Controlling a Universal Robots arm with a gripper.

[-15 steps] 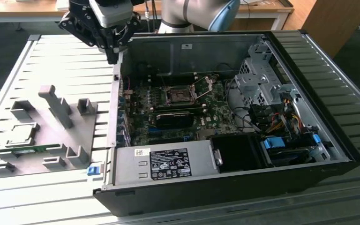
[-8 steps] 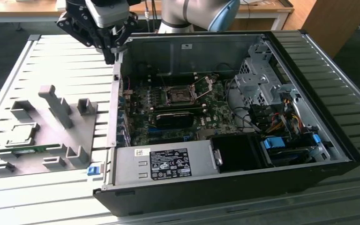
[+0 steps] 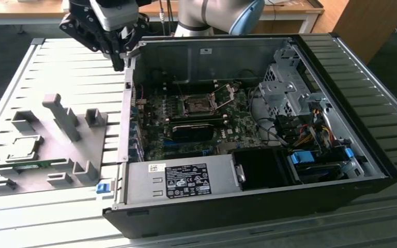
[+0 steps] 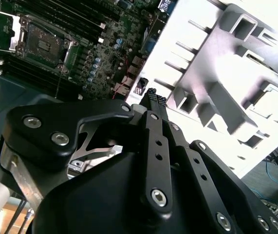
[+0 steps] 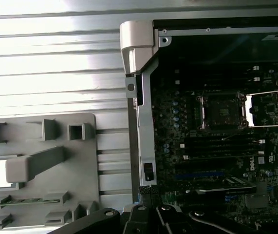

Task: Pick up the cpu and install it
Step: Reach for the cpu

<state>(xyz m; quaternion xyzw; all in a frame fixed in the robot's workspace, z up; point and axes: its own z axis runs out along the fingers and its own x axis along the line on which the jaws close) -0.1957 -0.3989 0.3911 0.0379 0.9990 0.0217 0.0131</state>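
The cpu [image 3: 25, 146] is a small silvery square lying flat in a pocket of the grey fixture plate [image 3: 60, 155] at the exterior view's left. In the first wrist view the cpu [image 5: 0, 174] shows as a bright square in that plate. The open computer case [image 3: 254, 129] holds the motherboard, where the square socket [image 3: 198, 106] has its metal frame flipped up. My gripper [image 3: 120, 54] hangs high over the case's left wall, far from the cpu. Its fingers [image 4: 153, 97] are shut with nothing between them.
A green memory stick [image 3: 29, 165] lies in a slot of the fixture plate near the cpu. Tall grey posts [image 3: 62, 116] stand up from that plate. The power supply [image 3: 184, 181] fills the case's near side, and cables crowd the exterior view's right.
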